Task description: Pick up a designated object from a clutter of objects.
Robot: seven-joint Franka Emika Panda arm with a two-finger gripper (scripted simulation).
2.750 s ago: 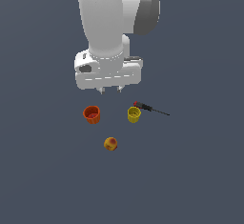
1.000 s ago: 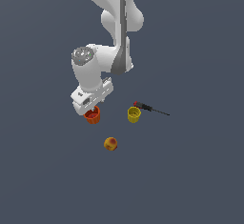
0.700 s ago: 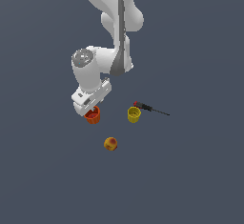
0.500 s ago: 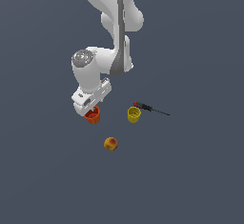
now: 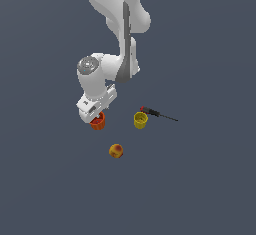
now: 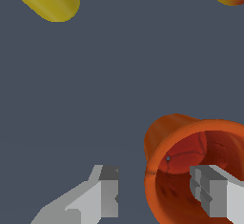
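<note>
Orange-red ribbed cup [image 6: 190,166], round rim straddled by spread, unclenched gripper [image 6: 159,199].

No text, label, brand, number or sign can be read in either view. The white arm casing, the orange-red cup [image 5: 98,122], the yellow cup [image 5: 140,120], the round fruit [image 5: 116,151] and the thin dark tool [image 5: 159,114] all show plain, unmarked surfaces, and the grey ground around them carries no writing.
</note>
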